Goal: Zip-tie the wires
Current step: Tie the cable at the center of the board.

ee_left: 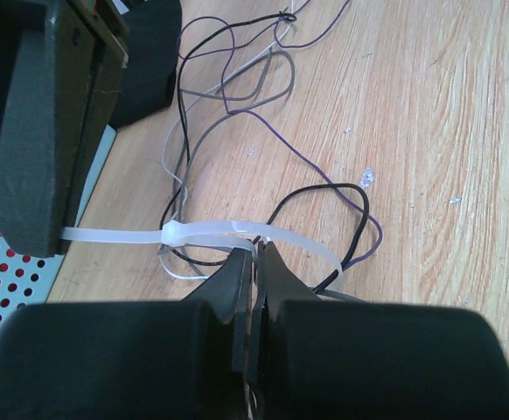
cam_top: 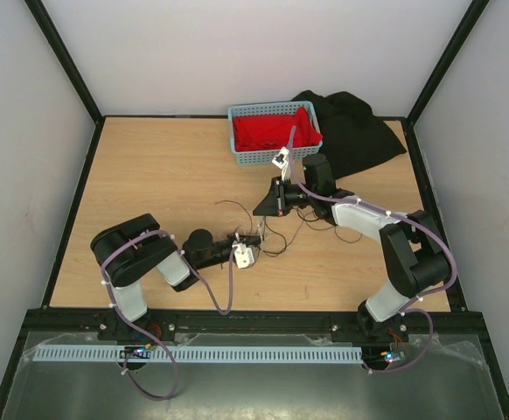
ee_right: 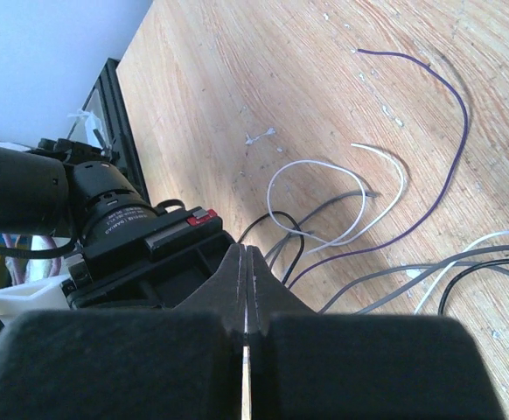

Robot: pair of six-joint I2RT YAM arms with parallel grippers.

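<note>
Now, mid-frame from above, the wires (ee_left: 186, 171) are lying looped on our white-walled wooden table (cam_top: 167, 175); our left gripper (ee_left: 254, 260) is pinching the zip tie (ee_left: 211, 230) around them; our right gripper (ee_right: 246, 267) is clamping its tail.

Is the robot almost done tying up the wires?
About halfway. Done: the zip tie is looped around several of the wires and threaded through its own head. In hand: the left fingers pinch the loop, and the right fingers are shut on the tie's tail. Left to do: the loop looks loose and wide, so it needs pulling tight.
</note>
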